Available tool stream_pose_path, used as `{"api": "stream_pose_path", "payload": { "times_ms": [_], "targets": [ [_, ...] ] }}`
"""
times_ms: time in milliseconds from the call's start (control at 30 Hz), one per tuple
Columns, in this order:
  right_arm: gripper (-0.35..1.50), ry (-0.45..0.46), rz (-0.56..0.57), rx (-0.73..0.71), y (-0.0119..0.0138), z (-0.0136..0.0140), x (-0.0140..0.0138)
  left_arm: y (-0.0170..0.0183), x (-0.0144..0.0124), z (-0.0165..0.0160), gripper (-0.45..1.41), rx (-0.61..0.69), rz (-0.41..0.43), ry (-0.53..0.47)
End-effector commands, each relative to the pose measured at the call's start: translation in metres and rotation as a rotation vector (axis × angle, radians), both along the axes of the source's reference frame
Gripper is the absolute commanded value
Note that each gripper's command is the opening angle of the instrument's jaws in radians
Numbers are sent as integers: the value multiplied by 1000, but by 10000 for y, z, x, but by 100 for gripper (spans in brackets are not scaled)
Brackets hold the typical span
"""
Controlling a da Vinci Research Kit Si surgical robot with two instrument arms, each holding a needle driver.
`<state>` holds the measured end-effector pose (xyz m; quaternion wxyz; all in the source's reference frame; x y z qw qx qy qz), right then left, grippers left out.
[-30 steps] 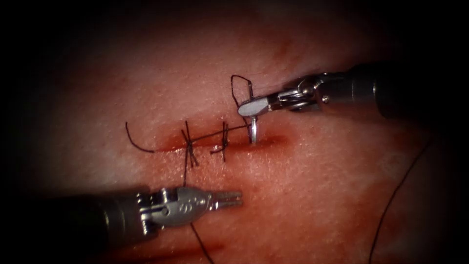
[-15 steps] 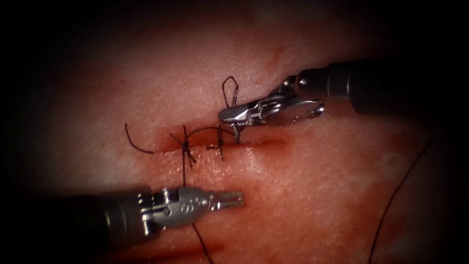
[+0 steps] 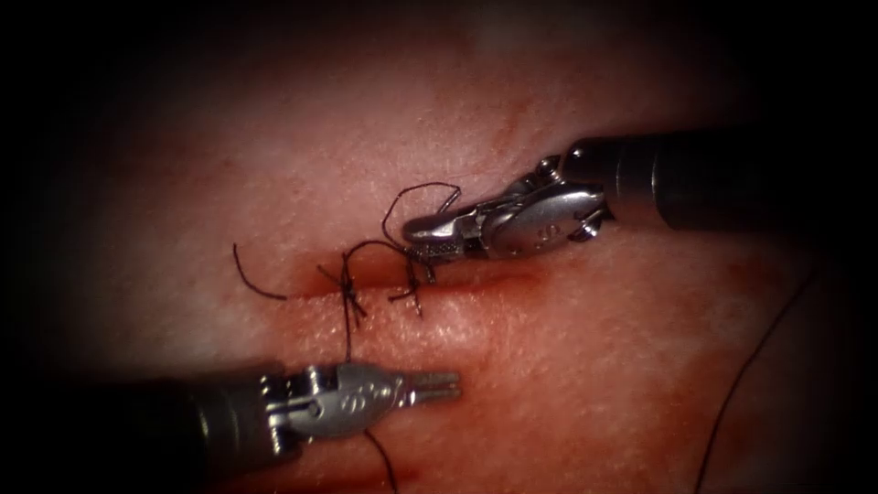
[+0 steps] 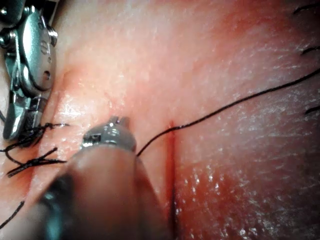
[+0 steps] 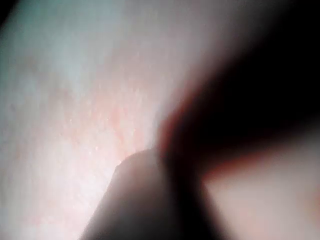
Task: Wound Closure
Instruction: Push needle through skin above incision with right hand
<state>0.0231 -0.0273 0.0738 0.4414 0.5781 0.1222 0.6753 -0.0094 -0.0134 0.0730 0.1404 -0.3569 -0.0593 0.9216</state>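
Observation:
The tissue (image 3: 567, 348) has a horizontal cut (image 3: 476, 274) with two dark stitches (image 3: 347, 285) across its left part. My right tool (image 3: 419, 234) lies just above the cut beside the second stitch, shut on the needle (image 3: 428, 269). Only a short piece of the needle shows below the jaws, and it goes down into the tissue at the cut's upper edge. A thread (image 3: 422, 190) loops above those jaws. My left tool (image 3: 448, 386) hovers below the cut, slightly open and holding nothing. The left wrist view has the right tool (image 4: 20, 125) at the stitches (image 4: 35, 162) and my own tip (image 4: 110, 137).
A loose thread tail (image 3: 251, 274) curls left of the stitches. Another strand (image 3: 380, 457) runs under the left tool, and a long strand (image 3: 745, 375) hangs at the far right. Red fluid (image 3: 512, 274) lines the cut. A thread (image 4: 230, 106) crosses the tissue in the left wrist view.
The right tool has rolled its wrist and shifted left and down, swinging the upright needle down into the tissue at the cut. The thread loop folded over. The left tool barely moved.

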Motion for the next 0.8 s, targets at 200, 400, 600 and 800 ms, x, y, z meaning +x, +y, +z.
{"api": "stream_pose_path", "payload": {
  "times_ms": [200, 400, 600, 800],
  "targets": [
    [-35, -113, -52, -212, 35, -11, 3, -1, -5, 5, -15, 0, -1, 1],
    [-35, -228, -176, -330, 41, -9, -16, -2, -2, 3, -15, 0, 0, 0],
    [-35, -260, -243, -405, 50, -23, -38, -1, -3, 4, -15, 0, 0, 0],
    [-35, -229, -154, -574, 66, -41, -47, -2, -5, 3, -15, 0, -2, 2]
  ]
}}
